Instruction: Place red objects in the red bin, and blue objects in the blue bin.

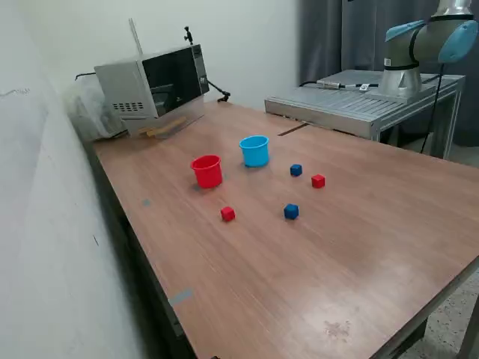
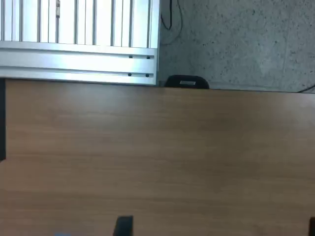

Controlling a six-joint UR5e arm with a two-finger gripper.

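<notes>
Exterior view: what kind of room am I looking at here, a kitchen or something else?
Most likely a robotics lab, not a kitchen. A robot arm is mounted on a metal stand beside a wooden table, where small cubes and two cups are laid out; a microwave sits at the far end.

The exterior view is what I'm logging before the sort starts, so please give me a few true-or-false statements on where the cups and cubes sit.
1. All four cubes lie on the table, outside the cups. True.
2. The red cup and the light blue cup stand upright, close together but apart. True.
3. A red cube sits inside the red cup. False: it lies on the table, nearer the camera than that cup.
4. The two blue cubes are stacked. False: they lie apart.
5. The other red cube lies to the exterior view's right of the blue cup. True.
</notes>
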